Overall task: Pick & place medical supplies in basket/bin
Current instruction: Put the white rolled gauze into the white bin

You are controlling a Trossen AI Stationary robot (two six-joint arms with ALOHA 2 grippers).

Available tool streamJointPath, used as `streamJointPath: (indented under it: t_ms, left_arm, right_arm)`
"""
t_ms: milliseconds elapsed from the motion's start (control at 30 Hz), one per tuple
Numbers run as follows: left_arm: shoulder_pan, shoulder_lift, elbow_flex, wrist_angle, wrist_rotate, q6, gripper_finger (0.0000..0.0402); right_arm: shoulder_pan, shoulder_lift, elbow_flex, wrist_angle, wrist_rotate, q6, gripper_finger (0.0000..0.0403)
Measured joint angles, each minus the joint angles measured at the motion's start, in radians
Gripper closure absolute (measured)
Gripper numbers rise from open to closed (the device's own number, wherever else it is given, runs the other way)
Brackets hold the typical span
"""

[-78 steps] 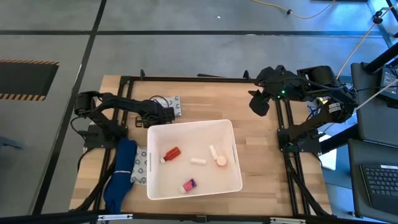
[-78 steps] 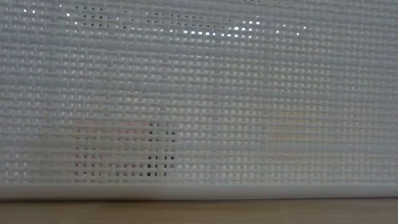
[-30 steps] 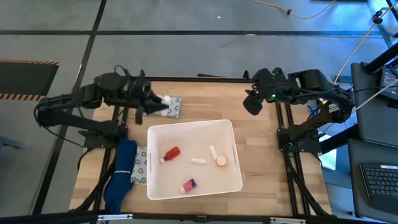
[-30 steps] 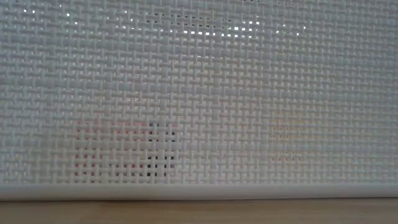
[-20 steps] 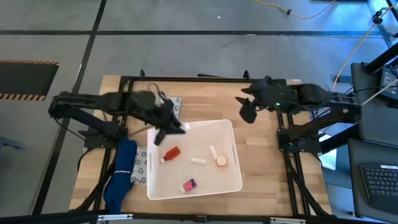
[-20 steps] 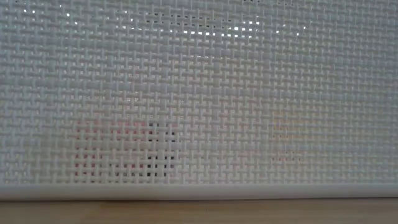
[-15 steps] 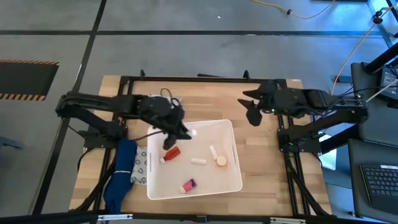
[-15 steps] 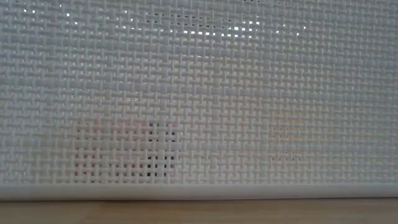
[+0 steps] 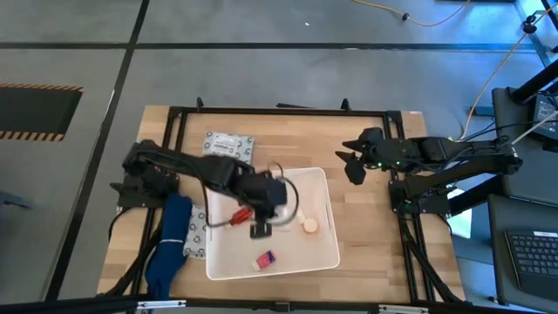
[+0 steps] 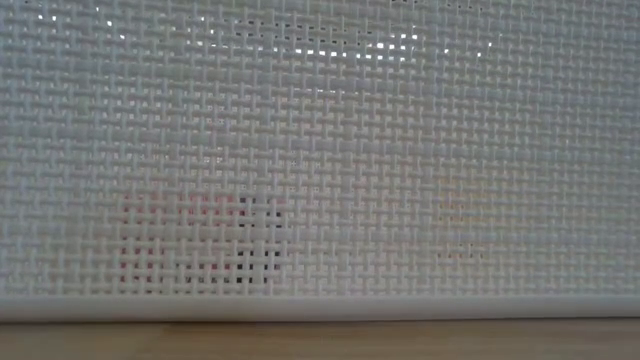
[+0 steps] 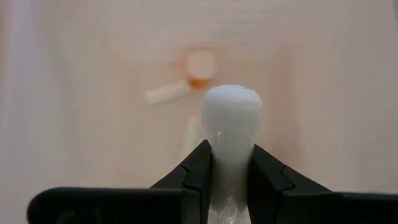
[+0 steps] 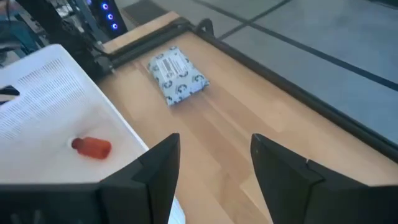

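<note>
Robotics lab; framed wooden table (image 9: 349, 227); floor cables (image 9: 410, 17); keyboard (image 9: 532, 253)

We see the left gripper (image 9: 261, 228) now over the bin (image 9: 330, 228), away from the table's far edge, a white tube (image 11: 231, 118) clamped in it, the right gripper (image 9: 352, 164) slightly nearer the bin

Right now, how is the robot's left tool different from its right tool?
The left tool is over the white bin; the right tool is over bare wood beside the bin. The left tool is shut on a white tube; the right tool is open and holds nothing. The left arm reaches far across the table; the right arm stays near its edge. Both are dark, with two fingers.
</note>
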Motion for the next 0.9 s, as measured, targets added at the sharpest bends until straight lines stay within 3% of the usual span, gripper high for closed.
streamJointPath:
  t_ms: [167, 533, 900]
  left_arm:
    - [-0.045, 0.113, 0.081, 0.005, 0.001, -0.016, 0.0338]
    - [-0.049, 0.287, 0.086, 0.031, -0.076, -0.101, 0.0338]
    - [-0.036, 0.422, 0.086, 0.112, -0.015, -0.110, 0.0338]
  right_arm:
    - [-0.001, 0.000, -0.035, 0.008, 0.000, 0.006, 0.0204]
    - [-0.002, 0.000, -0.045, 0.019, 0.002, 0.025, 0.0204]
    - [-0.002, 0.000, -0.045, 0.017, 0.002, 0.025, 0.0204]
